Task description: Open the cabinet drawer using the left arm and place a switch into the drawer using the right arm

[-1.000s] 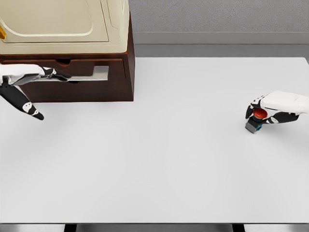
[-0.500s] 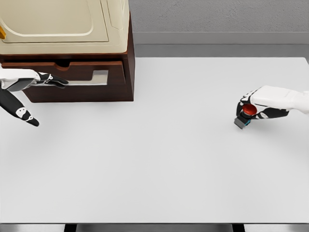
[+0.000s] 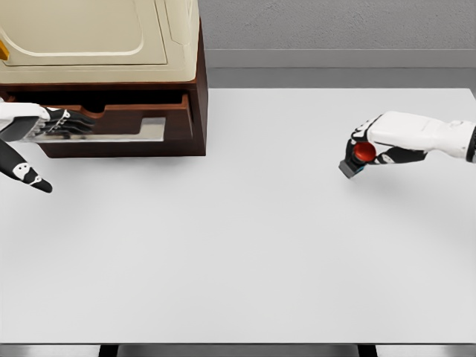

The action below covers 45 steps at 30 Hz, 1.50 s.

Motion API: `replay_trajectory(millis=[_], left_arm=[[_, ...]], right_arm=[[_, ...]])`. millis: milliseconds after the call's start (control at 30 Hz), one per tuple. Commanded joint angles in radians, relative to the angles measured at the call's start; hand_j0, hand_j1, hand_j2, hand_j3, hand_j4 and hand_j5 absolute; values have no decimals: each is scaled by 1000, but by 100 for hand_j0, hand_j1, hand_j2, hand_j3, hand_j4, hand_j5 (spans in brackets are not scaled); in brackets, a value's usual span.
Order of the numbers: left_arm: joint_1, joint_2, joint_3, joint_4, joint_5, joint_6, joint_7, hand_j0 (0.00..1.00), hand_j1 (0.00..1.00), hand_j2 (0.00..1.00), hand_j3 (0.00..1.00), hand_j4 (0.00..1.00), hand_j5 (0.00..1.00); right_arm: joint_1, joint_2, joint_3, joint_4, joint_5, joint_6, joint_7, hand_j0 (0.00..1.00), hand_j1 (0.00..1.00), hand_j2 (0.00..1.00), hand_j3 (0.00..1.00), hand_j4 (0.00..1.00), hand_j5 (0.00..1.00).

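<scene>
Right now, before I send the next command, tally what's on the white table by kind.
Dark brown wooden cabinet with a drawer: 1
Cream plastic appliance on top of the cabinet: 1
Red-button switch on a grey base, held in the right hand: 1
Total: 3

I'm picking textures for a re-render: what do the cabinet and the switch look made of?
The dark reddish-brown cabinet looks like stained wood with a matte finish, though no grain shows. The small switch in the right hand looks like plastic: a glossy red button on a dull grey base.
</scene>
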Motion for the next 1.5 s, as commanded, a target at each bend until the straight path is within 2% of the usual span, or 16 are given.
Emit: replay_trajectory(millis=[0,333,667,1100,1233,1333,1467], left_arm=[[0,7,-18,5,-40,1,0,100,100,100,100,100,100],[0,30,-8,7,39,36,0,100,100,100,100,100,100],[29,33,1,7,55,36,0,100,100,100,100,100,100],[37,57,18,7,174,65,0,100,100,100,100,100,100],[58,57,35,7,200,100,0,100,100,100,100,100,100],[58,57,36,7,203,116,0,100,100,100,100,100,100],[58,57,36,7,246,143,0,100,100,100,100,100,100]], right_arm=[[-2,22,8,-1,-6,3,0,51,51,51,51,51,51],[-91,80,80,-1,-5,3,0,50,50,50,50,50,50],[-158,125,123,-1,-6,3,0,50,50,50,50,50,50],[-262,183,198,-1,-6,3,0,50,50,50,50,50,50],[-272,185,199,-24,-6,3,0,50,50,50,50,50,50],[-281,185,204,-41,-6,3,0,50,50,50,50,50,50],[-305,198,207,-65,-6,3,0,50,50,50,50,50,50]])
